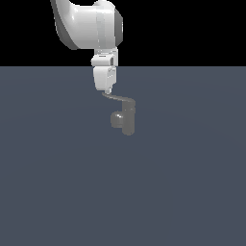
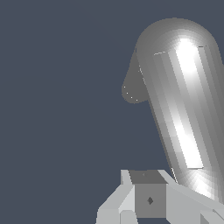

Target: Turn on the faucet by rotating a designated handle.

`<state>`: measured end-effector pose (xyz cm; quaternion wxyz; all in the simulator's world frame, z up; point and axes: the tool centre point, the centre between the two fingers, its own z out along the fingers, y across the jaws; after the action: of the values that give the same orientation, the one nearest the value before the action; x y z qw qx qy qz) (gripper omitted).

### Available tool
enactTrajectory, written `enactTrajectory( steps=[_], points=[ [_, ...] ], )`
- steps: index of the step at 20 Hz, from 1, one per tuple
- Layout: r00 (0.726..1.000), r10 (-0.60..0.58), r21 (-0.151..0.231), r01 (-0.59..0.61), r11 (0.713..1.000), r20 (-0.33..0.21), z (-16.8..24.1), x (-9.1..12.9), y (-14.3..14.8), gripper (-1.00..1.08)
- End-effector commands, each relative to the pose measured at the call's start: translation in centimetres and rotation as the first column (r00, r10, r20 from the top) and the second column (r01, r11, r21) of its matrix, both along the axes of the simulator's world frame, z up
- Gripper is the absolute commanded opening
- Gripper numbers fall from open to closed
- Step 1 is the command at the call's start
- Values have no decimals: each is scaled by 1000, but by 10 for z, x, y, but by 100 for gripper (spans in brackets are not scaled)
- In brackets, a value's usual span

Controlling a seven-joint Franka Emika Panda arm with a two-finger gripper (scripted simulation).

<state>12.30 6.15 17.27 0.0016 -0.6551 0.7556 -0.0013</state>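
Currently, the gripper (image 1: 107,90) is held right at the outer tip of the handle (image 1: 116,97), apparently touching it. Whether its jaws are parted cannot be told. The faucet (image 1: 127,116) is set upright on the grey floor (image 1: 57,182).
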Motion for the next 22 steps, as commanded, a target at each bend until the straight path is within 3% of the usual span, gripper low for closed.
enactTrajectory(
  steps=[1, 14, 16, 22],
  points=[
    [1000, 0, 0, 0, 1000, -4, 0, -8, 2, -100],
    [1000, 0, 0, 0, 1000, -4, 0, -41, 13, -100],
    [1000, -5, -3, 5, 1000, -1, 0, -37, 9, -100],
    [1000, -4, -2, 4, 1000, -1, 0, -53, 3, -100]
  ],
)
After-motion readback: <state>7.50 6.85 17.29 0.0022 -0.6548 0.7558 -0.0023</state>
